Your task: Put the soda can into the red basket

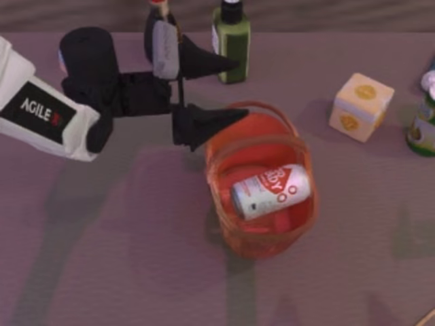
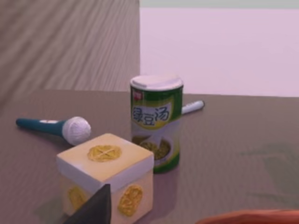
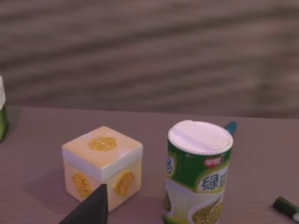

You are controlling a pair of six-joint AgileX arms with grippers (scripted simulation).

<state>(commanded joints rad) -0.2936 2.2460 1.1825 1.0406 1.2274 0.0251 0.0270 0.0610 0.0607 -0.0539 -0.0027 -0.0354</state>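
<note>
The soda can, white and silver with red markings, lies on its side inside the red basket in the middle of the table. The basket's arched handle crosses its far rim, and a strip of the basket shows in the left wrist view. My left gripper hovers just left of and behind the basket, open and empty, one finger near the handle. My right arm is out of the top view; only a dark sliver of its gripper shows.
A tall green bottle and a dark bottle stand at the back by the left gripper. A cream cube with yellow discs and a green tin stand at the right. A microphone and a marker lie beyond.
</note>
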